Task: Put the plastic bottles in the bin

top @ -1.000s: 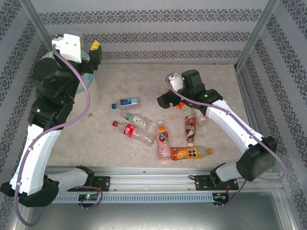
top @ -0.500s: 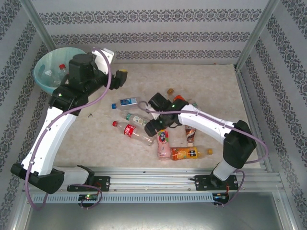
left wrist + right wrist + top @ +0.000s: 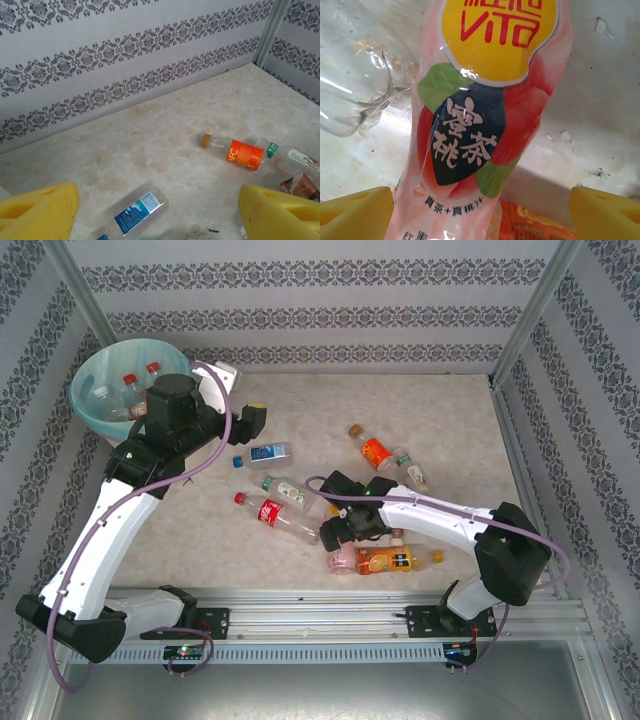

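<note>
Right gripper (image 3: 480,195): jaws wide apart, one yellow finger (image 3: 355,215) on each side of the pink peach-tea bottle (image 3: 485,125), gap visible on both sides, nothing clamped. This pink bottle is the reference for all positions below.

Left gripper (image 3: 157,200): jaws apart, holding nothing, raised over the table (image 3: 460,420), well apart from the pink bottle on its far-left side, toward the bin.

Bottle positions (top view, relative to the pink bottle):
- Orange juice bottle (image 3: 395,560): lies touching its lower right side, cap pointing away to the right.
- Clear red-label bottle (image 3: 275,515): just to the left, lying flat. In the right wrist view a clear bottle base (image 3: 360,75) sits against the pink bottle's left edge.
- Clear green-label bottle (image 3: 285,490): left and slightly farther back.
- Blue-label bottle (image 3: 265,453): farther back-left, near the left gripper.
- Orange-label bottle (image 3: 372,450): behind and to the right, well apart, with a clear green-capped bottle (image 3: 408,468) just beside it.

Bin (image 3: 85,380): far-left corner, well apart from the pink bottle. At least three bottles inside, two with red caps (image 3: 128,385).

Pink bottle lies flat on the table, outside the bin.
</note>
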